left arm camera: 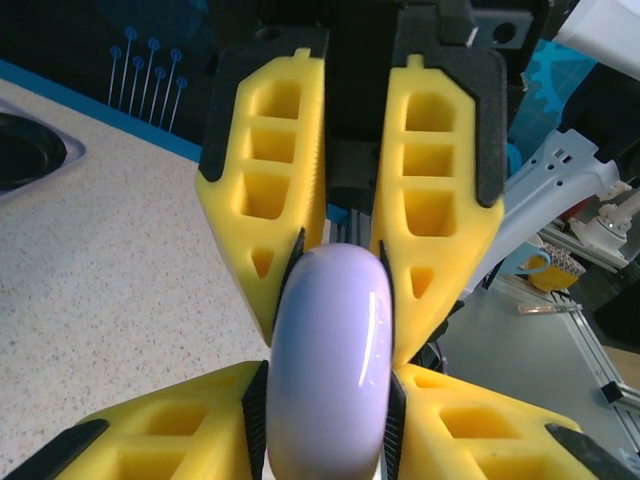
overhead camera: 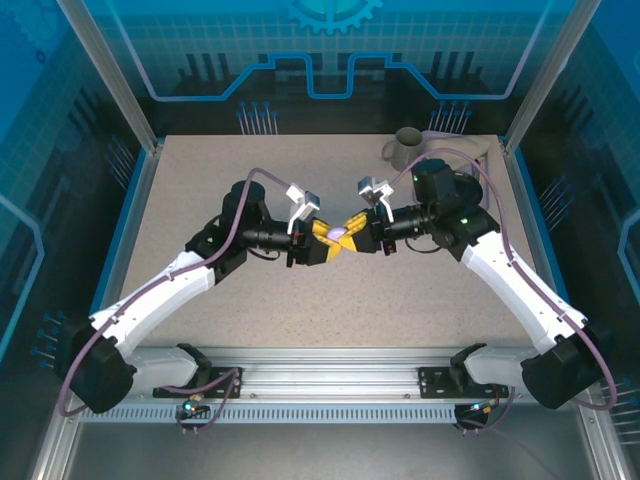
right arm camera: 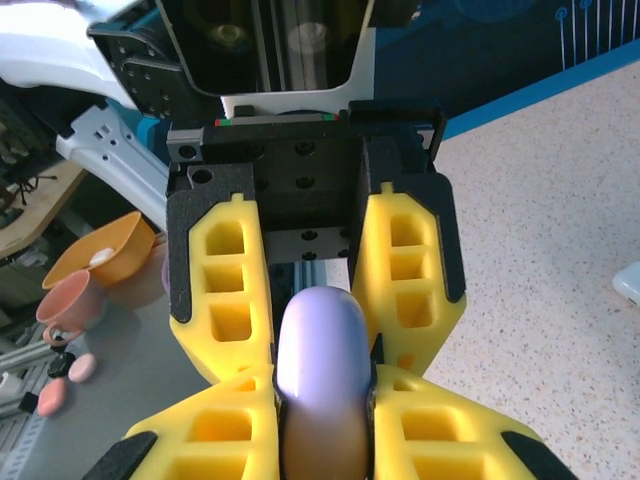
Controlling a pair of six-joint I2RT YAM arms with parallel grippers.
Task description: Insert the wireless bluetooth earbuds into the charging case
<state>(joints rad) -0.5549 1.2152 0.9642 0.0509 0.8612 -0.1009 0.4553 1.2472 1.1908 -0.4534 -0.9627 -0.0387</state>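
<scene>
A smooth, rounded lavender charging case [overhead camera: 338, 234] hangs closed above the middle of the table, held between both grippers, which meet tip to tip. My left gripper [overhead camera: 326, 246] comes in from the left and my right gripper [overhead camera: 356, 226] from the right. In the left wrist view the left gripper [left arm camera: 328, 372] has its black pads pressed on both sides of the case [left arm camera: 330, 340], and the right gripper's yellow fingers [left arm camera: 268, 190] clamp its far end. In the right wrist view the right gripper [right arm camera: 325, 372] is shut on the case [right arm camera: 320, 335]. The earbuds are out of view.
A grey-brown mug [overhead camera: 405, 148] stands at the back right of the speckled table [overhead camera: 200, 190], with a beige item [overhead camera: 462, 150] beside it. A dark round recess [left arm camera: 22, 150] lies at the back right. The metal rail [overhead camera: 320, 365] runs along the near edge.
</scene>
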